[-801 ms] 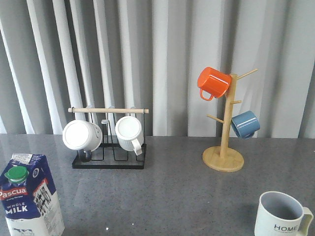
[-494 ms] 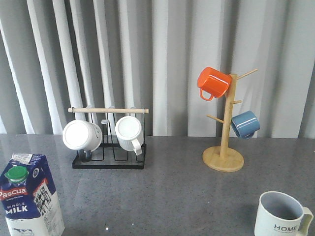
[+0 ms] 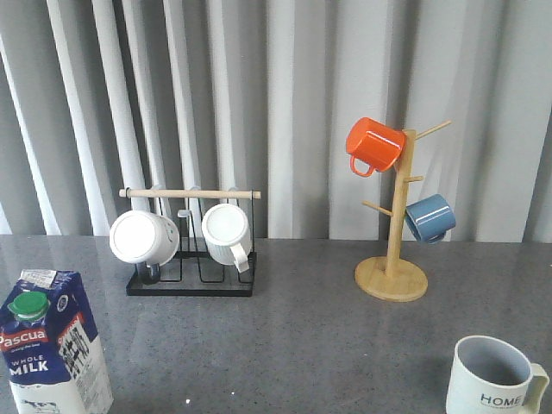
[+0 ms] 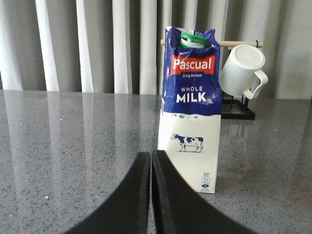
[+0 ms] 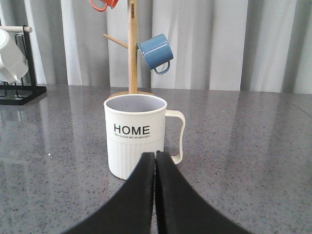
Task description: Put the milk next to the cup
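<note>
The milk carton [image 3: 53, 349], dark blue and white with a green cap, stands upright at the table's near left; it also shows in the left wrist view [image 4: 190, 105]. The cream ribbed "HOME" cup [image 3: 493, 377] stands at the near right, handle to the right; it also shows in the right wrist view [image 5: 136, 134]. My left gripper [image 4: 151, 157] is shut and empty, just short of the carton and slightly to one side. My right gripper [image 5: 156, 157] is shut and empty, just short of the cup. Neither gripper shows in the front view.
A black rack [image 3: 191, 250] with a wooden bar holds two plain white mugs [image 3: 143, 237] at the back left. A wooden mug tree [image 3: 392, 259] at the back right carries an orange mug [image 3: 374, 144] and a blue mug [image 3: 429, 217]. Grey curtains hang behind.
</note>
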Robot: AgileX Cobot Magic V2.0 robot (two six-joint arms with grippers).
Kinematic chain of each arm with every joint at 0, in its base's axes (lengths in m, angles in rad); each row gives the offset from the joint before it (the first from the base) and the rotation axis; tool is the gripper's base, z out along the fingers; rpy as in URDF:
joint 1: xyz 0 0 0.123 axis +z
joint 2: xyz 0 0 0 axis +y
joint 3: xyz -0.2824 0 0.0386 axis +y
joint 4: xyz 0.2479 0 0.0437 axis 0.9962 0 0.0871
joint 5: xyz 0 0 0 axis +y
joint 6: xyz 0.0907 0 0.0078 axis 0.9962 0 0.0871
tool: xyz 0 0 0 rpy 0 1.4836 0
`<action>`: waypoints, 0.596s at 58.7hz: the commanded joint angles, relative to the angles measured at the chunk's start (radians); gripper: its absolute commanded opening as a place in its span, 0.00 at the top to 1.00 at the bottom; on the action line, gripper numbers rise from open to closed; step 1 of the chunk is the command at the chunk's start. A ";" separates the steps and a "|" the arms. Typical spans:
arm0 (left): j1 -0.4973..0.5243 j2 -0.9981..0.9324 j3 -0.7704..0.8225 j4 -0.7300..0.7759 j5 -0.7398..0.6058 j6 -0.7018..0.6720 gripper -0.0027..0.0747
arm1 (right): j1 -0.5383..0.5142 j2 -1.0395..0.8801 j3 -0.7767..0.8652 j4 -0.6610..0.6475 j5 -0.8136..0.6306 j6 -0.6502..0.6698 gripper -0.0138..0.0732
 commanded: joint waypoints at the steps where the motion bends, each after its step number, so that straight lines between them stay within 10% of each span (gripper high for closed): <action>1: -0.001 -0.010 -0.022 -0.012 -0.099 -0.017 0.98 | -0.002 -0.010 0.007 -0.013 -0.145 -0.031 0.85; 15: -0.001 0.088 -0.117 -0.005 -0.159 -0.085 0.98 | -0.002 0.094 -0.093 0.009 -0.242 -0.024 0.85; 35: -0.046 0.721 -0.570 0.000 -0.155 0.004 0.98 | 0.001 0.751 -0.472 0.017 -0.312 -0.051 0.85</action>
